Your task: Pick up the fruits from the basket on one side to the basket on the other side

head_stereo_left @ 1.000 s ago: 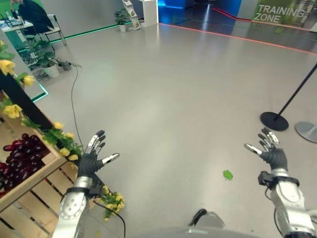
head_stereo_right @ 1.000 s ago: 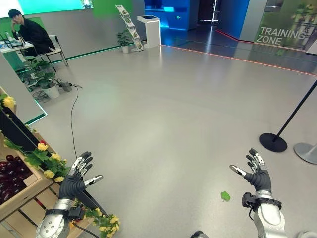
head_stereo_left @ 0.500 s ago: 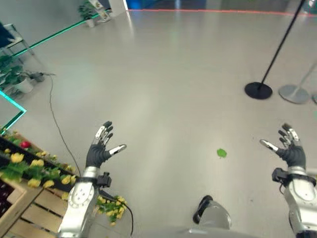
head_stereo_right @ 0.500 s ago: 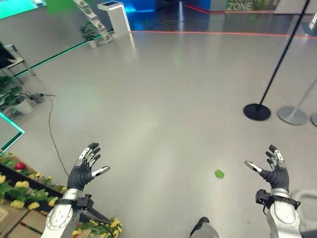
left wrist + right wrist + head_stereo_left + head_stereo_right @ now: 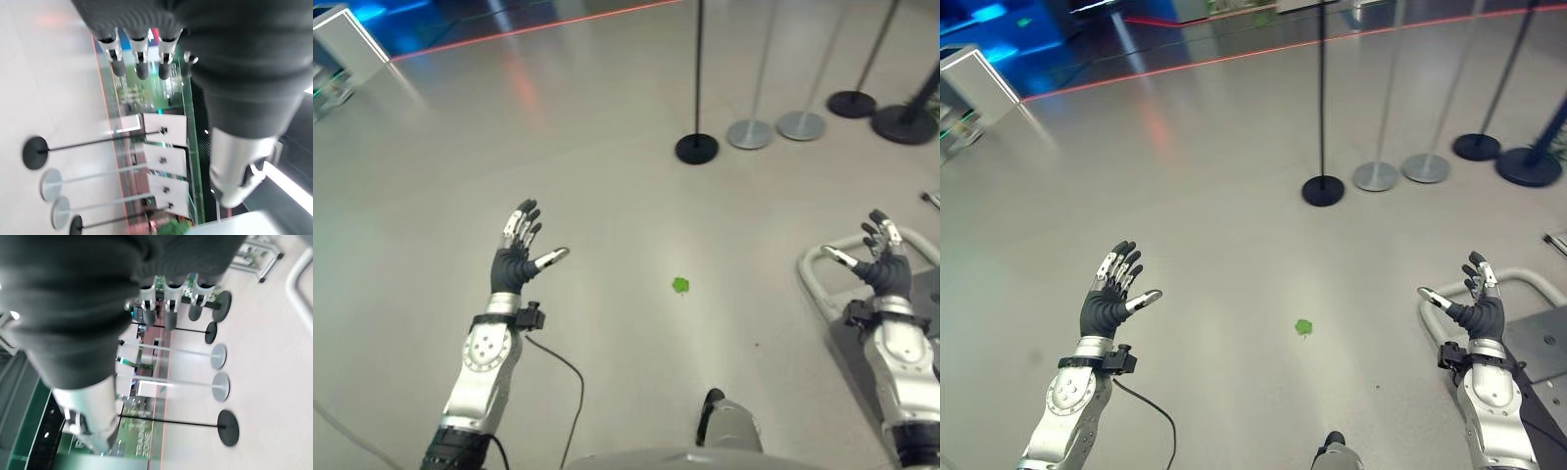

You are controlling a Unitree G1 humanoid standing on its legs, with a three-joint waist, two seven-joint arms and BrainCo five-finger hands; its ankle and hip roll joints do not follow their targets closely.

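My left hand (image 5: 514,264) is raised over bare grey floor at the left, fingers straight and spread, holding nothing. At the right, my right hand (image 5: 884,269) is also raised with spread fingers and is empty. In the left wrist view the left hand's fingers (image 5: 141,61) stick out straight; in the right wrist view the right hand's fingers (image 5: 168,308) do the same. A small green leaf (image 5: 680,285) lies on the floor between the two hands.
Several barrier posts stand at the back on round bases, the nearest black one (image 5: 696,149) and two silver ones (image 5: 750,133). A grey platform cart with a tubular handle (image 5: 822,257) sits at the right edge, under my right hand.
The camera has swung to the right: the wooden crate with grapes and yellow flowers has left the picture, and more posts and the cart have come in. Both hands stay open and empty.
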